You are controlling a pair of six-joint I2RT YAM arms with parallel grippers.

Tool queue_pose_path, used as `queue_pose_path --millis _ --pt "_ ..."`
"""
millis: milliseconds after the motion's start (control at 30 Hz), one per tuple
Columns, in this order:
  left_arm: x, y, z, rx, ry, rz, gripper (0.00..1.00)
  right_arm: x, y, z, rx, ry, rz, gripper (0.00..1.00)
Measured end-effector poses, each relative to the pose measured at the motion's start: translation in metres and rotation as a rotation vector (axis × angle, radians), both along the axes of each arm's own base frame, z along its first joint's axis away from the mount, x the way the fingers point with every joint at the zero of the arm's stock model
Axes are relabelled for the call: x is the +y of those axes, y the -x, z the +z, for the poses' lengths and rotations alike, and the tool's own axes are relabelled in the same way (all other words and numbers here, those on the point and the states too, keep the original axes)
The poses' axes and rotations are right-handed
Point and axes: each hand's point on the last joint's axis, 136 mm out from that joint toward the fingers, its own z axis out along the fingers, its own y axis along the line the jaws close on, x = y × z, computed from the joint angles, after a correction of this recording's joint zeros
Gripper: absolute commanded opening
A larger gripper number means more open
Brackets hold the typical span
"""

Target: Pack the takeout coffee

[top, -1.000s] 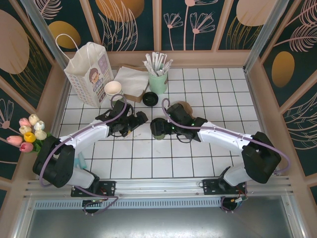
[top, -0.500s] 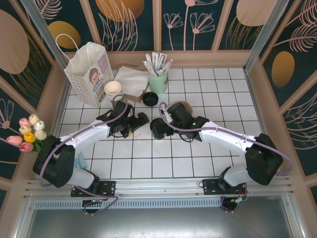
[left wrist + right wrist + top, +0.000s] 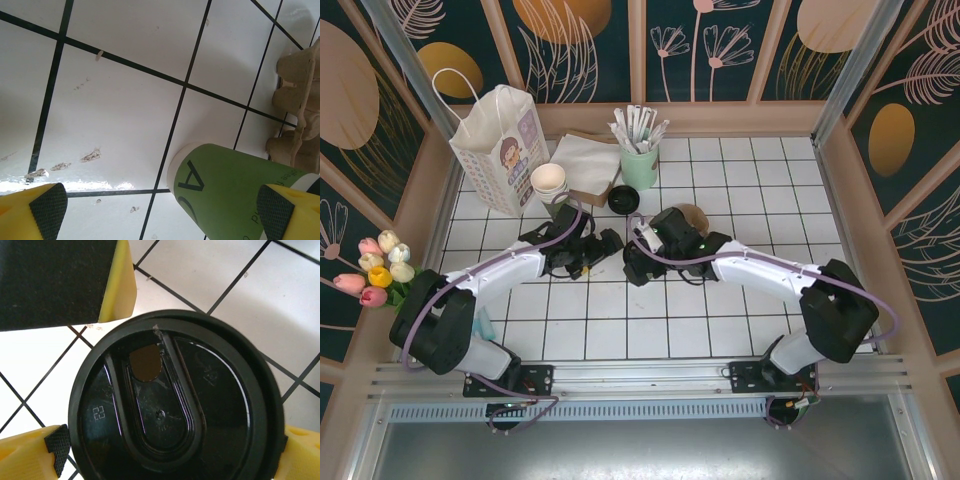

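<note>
The takeout coffee (image 3: 638,268), a green-sided cup with a black lid, stands upright on the white tiles at mid-table. My right gripper (image 3: 642,255) hovers right over it. In the right wrist view the black lid (image 3: 175,395) lies between my yellow fingers (image 3: 47,452), and my right gripper (image 3: 175,457) is open around it. My left gripper (image 3: 598,246) sits just left of the cup and is open. In the left wrist view the green cup wall (image 3: 235,190) stands between my left gripper's (image 3: 162,212) pads, close to the right pad (image 3: 276,214).
A paper bag (image 3: 500,145) stands at the back left, with a stack of cream-rimmed cups (image 3: 548,180) and napkins (image 3: 585,160) beside it. Further right are a mint holder of white sticks (image 3: 640,165), a loose black lid (image 3: 623,198) and a cardboard cup carrier (image 3: 688,214). Flowers (image 3: 380,270) lie at the left edge.
My right gripper has turned while staying over the lidded cup. The left gripper has crept a little toward the cup. Both stay open.
</note>
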Motion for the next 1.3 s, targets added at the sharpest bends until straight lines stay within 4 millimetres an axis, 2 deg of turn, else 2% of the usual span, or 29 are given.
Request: queue_pose_path --millis 300,800,1133,1300 --pt "-0.003 0.001 0.001 -0.002 0.003 -0.005 0.99 0.001 -0.002 -0.009 0.008 0.022 0.004 0.99" --pt "-0.003 0.001 0.001 0.000 0.002 -0.005 0.98 0.011 -0.011 0.008 -0.018 -0.012 0.002 0.99" --pt "-0.005 -0.003 0.004 -0.008 0.005 -0.005 0.99 0.011 -0.013 0.008 -0.013 -0.013 -0.018 0.83" --pt "-0.002 -0.005 0.004 -0.019 -0.008 0.006 0.98 0.011 -0.014 0.009 -0.014 -0.016 -0.023 0.78"
